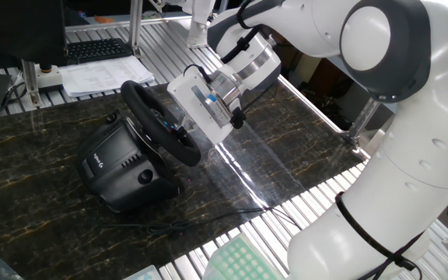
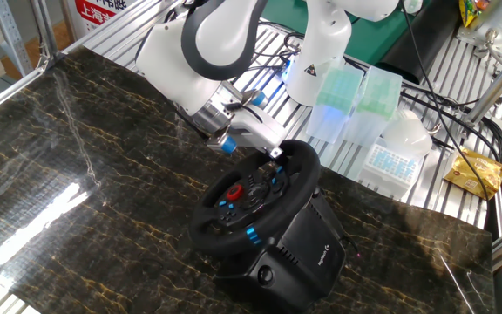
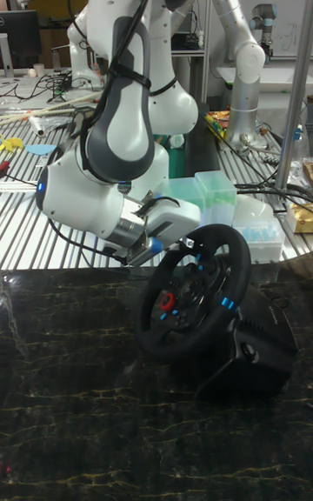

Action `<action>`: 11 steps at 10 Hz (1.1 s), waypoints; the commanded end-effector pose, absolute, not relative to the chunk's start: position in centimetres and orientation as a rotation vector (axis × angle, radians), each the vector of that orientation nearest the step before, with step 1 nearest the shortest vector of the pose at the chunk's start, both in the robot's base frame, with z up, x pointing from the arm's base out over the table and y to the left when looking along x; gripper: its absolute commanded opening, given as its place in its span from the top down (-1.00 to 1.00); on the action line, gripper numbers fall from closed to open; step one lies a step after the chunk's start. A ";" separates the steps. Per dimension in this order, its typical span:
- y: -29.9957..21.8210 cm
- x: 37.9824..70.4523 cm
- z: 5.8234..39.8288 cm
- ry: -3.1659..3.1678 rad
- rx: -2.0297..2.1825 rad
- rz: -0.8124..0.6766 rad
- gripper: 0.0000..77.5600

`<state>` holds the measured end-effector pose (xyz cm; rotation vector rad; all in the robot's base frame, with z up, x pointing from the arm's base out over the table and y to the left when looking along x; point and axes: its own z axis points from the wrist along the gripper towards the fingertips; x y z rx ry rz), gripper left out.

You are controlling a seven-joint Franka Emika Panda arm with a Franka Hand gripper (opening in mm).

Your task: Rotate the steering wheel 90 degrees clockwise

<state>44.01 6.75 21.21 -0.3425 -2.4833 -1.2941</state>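
The black steering wheel point(image 2: 244, 195) stands tilted on its bulky black housing point(image 2: 301, 246) on the dark marble table, with red and blue marks on its hub. A blue mark on the rim sits near the bottom. My gripper point(image 2: 274, 153) is at the top of the rim and touches it with shut, empty fingers; the white hand hides most of the fingers. From the side, the gripper point(image 1: 179, 124) reaches in behind the steering wheel point(image 1: 151, 117). In the tall fixed view the gripper point(image 3: 189, 243) meets the upper left of the steering wheel point(image 3: 186, 294).
A thin cable point(image 1: 208, 216) runs across the table in front of the housing point(image 1: 115, 160). Pipette tip boxes point(image 2: 340, 94) and a yellow packet point(image 2: 472, 171) lie on the metal bench behind. A keyboard point(image 1: 96, 49) and papers point(image 1: 99, 75) sit past the far edge.
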 end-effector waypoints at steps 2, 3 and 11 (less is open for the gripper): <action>7.2 44.3 21.7 -2.468 -0.396 -1.338 1.00; 7.3 44.5 21.9 -2.463 -0.412 -1.347 1.00; 7.6 46.0 22.9 -2.459 -0.521 -1.362 1.00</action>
